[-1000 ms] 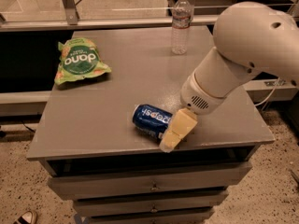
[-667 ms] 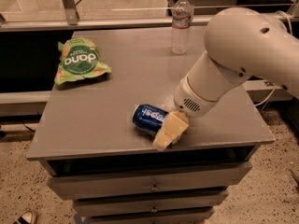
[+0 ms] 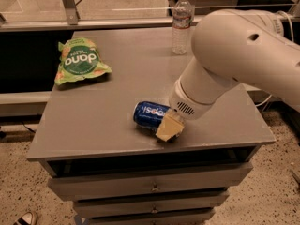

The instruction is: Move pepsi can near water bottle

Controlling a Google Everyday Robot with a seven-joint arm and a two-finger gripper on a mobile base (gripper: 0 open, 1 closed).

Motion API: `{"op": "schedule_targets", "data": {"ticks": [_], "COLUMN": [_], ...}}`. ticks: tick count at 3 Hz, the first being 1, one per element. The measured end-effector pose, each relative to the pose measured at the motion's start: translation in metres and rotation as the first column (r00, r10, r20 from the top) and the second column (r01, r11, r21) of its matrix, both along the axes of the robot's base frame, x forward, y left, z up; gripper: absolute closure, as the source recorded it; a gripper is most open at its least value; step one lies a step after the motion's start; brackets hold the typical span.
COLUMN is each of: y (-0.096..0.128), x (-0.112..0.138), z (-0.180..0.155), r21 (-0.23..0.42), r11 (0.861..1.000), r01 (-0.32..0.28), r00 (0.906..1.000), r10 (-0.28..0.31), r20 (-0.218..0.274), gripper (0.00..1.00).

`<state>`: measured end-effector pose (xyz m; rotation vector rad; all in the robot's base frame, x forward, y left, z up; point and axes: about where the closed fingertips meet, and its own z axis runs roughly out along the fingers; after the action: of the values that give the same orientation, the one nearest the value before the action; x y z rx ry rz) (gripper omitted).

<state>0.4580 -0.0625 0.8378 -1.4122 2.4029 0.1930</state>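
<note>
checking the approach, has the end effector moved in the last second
Yes. The end effector has slid left, away from the front right corner of the drawer cabinet, and now overlaps the right end of the pepsi can.

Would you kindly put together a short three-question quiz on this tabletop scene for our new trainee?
1. True or false: the pepsi can stands upright.
2. Fill in: the water bottle stands near the table's ____ edge.
3. The hand is: A) low beside the pepsi can; B) next to the water bottle; C) under the table.

Key: 1 false, it lies on its side; 2 far; 3 A.
</note>
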Motion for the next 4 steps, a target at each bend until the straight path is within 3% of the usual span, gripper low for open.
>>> {"op": "schedule_targets", "data": {"ticks": [1,2,4], "y": [-0.015,-0.049,-0.065], "x": [0.008,0.026,0.05], "z": [0.019,0.05,0.046], "r21": [-0.046,-0.111,-0.117], "r11": [0.999,0.992,0.99], "r01": [0.016,0.053,0.073], "r00": [0.9973,0.9842,0.9787], "r10": [-0.013,-0.033,-0.049], "r20": [0.072,0.174,0.199], "gripper": [0.85,1.0,1.0]}}
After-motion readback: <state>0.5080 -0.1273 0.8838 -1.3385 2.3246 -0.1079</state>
